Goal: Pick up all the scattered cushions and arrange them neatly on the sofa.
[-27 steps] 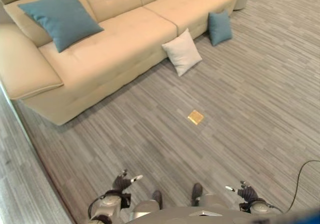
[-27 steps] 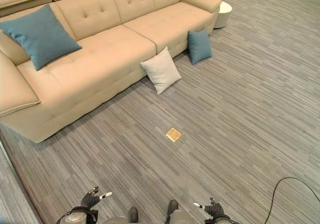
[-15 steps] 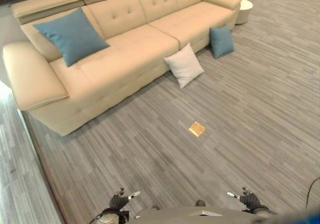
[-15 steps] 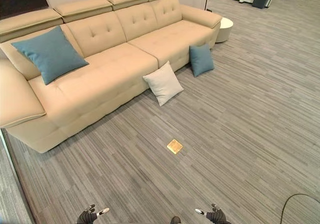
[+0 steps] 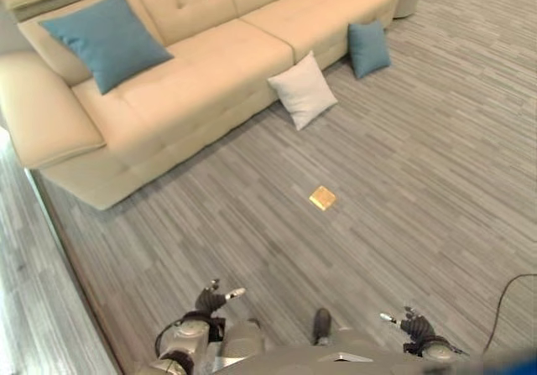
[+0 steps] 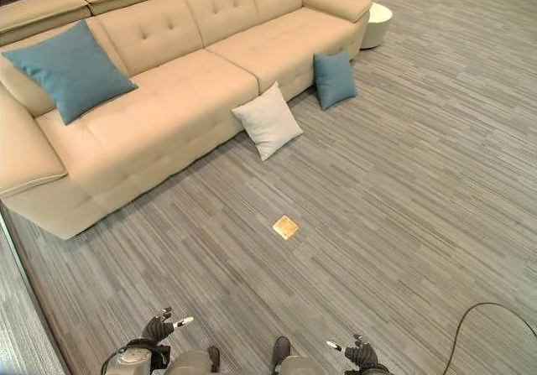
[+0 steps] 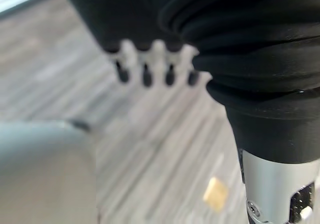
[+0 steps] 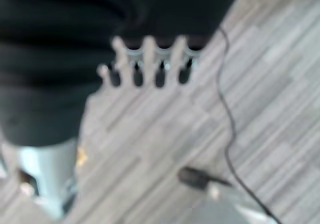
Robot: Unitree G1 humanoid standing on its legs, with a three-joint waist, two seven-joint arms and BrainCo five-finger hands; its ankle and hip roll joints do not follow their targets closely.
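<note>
One blue cushion (image 6: pixel 69 67) already leans against the sofa (image 6: pixel 168 115) back near its left end, while the white cushion (image 6: pixel 267 121) and small blue cushion (image 6: pixel 334 79) lie on the floor (image 6: pixel 403 190) against its front, and the left hand (image 5: pixel 211 301) and right hand (image 5: pixel 413 325) hang empty, fingers relaxed.

A grey floor (image 6: pixel 403 182) of narrow striped planks in mixed light and dark tones covers the room. On it lies a small flat square gold-coloured plate (image 6: pixel 285 227), set at an angle to the planks and well apart from everything else; it also shows as a pale yellow patch (image 7: pixel 216 194) in the left wrist view. At the far end of the sofa stands a low round white side table (image 6: pixel 375 24). A paler strip of flooring (image 5: pixel 25 308) runs along the left edge.
</note>
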